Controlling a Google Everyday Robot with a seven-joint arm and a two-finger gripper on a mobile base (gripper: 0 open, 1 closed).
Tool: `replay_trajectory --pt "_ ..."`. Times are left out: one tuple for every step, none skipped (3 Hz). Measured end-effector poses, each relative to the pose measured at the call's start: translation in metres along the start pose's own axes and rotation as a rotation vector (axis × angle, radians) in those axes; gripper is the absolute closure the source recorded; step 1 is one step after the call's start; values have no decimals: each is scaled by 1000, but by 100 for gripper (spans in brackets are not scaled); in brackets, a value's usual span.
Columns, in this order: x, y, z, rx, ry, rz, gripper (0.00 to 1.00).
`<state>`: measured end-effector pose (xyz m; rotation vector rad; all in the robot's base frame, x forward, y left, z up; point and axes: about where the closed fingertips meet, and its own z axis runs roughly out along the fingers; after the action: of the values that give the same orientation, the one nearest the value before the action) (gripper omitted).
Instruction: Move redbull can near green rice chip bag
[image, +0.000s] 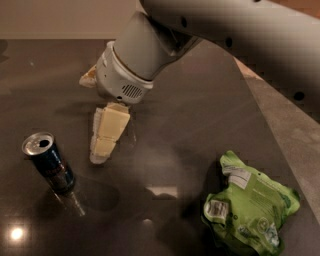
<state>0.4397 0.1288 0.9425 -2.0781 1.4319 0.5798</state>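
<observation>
1 gripper (100, 154), nr redbull can (50, 165)

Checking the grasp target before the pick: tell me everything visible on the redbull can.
The slim, tall, dark blue and silver metal redbull can stands upright on the dark glossy table, at the left of the view. Its silver top has a dark opening in it, and a red marking shows on the side. Only the table touches it. The end effector hangs just to its right and further back, clear of it. The lime-green glossy rice chip bag lies far off to the right.
</observation>
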Motion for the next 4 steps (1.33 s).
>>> replay_trajectory --pt "-17 11 31 -69 -19 -27 0" --pt "-17 11 31 -69 -19 -27 0" --pt "-25 14 52 -108 -43 -39 0" --pt "-33 13 73 -136 -75 -54 0"
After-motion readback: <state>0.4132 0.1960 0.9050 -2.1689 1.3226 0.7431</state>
